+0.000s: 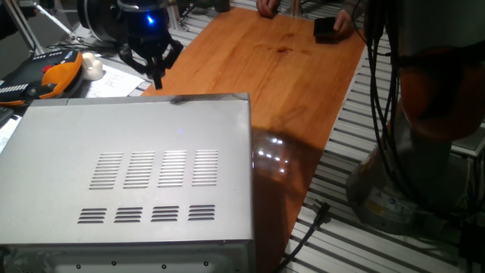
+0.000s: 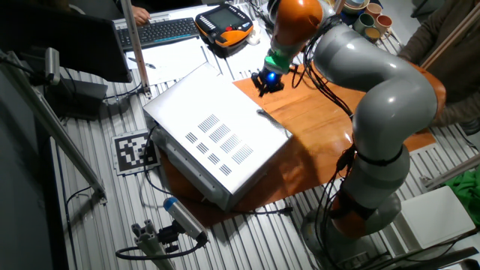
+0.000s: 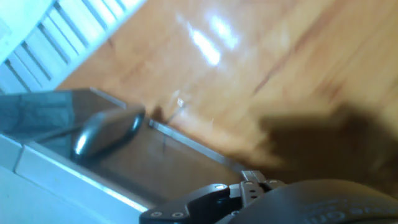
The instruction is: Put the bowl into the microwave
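The microwave (image 1: 129, 182) fills the near part of one fixed view, its silver top panel showing two rows of vent slots; in the other fixed view it sits at an angle on the wooden table (image 2: 322, 120), beside a printed black-and-white marker tag (image 2: 135, 150) on the slatted base. No brand name or lettering can be read on the oven or anywhere else.

The gripper (image 1: 157, 70) hangs just behind the microwave's far top edge, a blue light glowing on its body, fingers pointing down; they are closed on nothing. In the hand view the picture is blurred: a grey rounded shape that is the door's handle lies by a glassy, metal-edged panel, apparently the oven's door, with the shiny wood beyond. The bowl is not visible in either fixed view.

An orange teach pendant (image 2: 225, 22) and a black keyboard (image 2: 165, 30) lie on the desk behind the microwave, a white rounded lump (image 1: 92, 67) sits near the pendant, and cups (image 2: 367, 19) stand at the table's far corner.
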